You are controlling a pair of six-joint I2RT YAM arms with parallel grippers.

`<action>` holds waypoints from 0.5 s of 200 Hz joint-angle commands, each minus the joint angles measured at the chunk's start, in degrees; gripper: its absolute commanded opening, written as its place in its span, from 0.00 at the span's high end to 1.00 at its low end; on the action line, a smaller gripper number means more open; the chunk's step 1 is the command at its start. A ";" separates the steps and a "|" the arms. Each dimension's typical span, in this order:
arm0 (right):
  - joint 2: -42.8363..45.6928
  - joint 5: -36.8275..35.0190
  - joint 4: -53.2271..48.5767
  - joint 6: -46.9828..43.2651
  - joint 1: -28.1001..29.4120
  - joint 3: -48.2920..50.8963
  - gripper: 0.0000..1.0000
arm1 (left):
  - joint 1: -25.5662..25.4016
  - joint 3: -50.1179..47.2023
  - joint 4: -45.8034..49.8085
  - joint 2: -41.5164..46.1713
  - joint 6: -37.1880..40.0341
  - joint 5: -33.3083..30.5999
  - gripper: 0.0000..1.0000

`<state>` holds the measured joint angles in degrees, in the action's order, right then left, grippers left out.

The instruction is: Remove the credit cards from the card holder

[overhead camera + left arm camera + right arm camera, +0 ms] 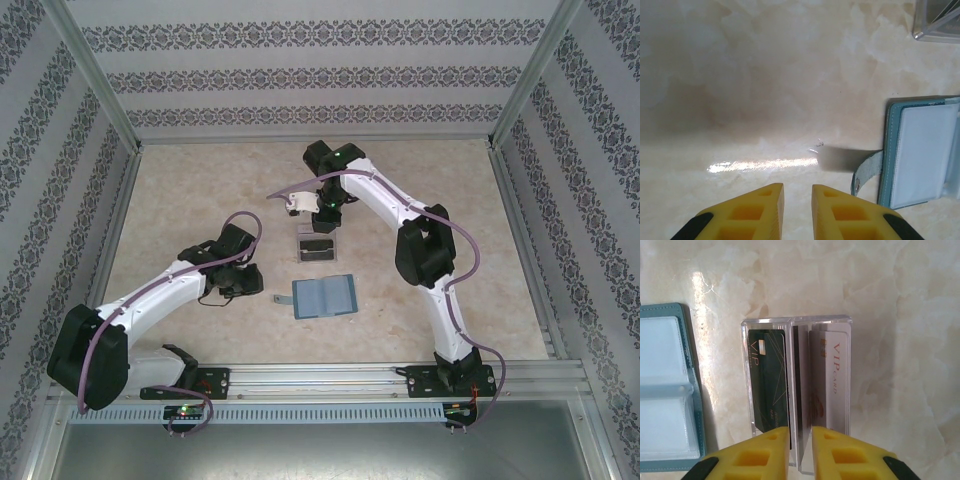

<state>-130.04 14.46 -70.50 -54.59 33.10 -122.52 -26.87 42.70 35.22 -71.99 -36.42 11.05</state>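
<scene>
Down on the beige marbled table (pixel 200 180), mid-floor: card holder (pixel 323 297) lying flat and spread open, both teal panels up, clear pockets showing pale at the left of the right wrist view. Just beyond, toward the back wall, a clear stand (pixel 318 245) with a narrow strip of bare table between. Inside, the credit cards (pixel 318 247), standing on edge: dark VIP card (pixel 767 385) in the left slot, pale silver card (pixel 832 380) in the right slot, third card (pixel 796 370) with a dark band tight against the centre divider. Out of the wallet and walled in by clear plastic on every side.

Right gripper (pixel 800 435) hanging directly over that stand, yellow fingers drawn close on either side of the divider and the third card. Gripping or merely straddling? Cannot tell from here.

Over to the left gripper (pixel 798 192): low above bare tabletop at the wallet's left side, fingers pinched nearly together, just marble through the slit. Ahead and to the right, the strap tab (pixel 867 170) curling out from the holder's edge and throwing a soft shadow, lying between fingers and panel. Corner of the stand peeking in at upper right.
</scene>
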 commanded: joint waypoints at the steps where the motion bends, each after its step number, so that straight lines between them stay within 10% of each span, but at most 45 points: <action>1: -0.29 -1.74 -0.40 0.17 -0.18 -1.76 0.78 | 0.68 0.22 1.47 -0.07 0.01 -1.17 0.79; 100: 2.22 -2.72 7.57 2.73 1.05 4.95 0.46 | 1.03 1.79 -0.59 -2.71 0.92 -0.15 0.79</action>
<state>-128.73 12.64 -65.28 -52.49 33.54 -118.21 -26.59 43.11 35.16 -74.52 -36.38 10.90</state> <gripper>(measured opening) 0.512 0.212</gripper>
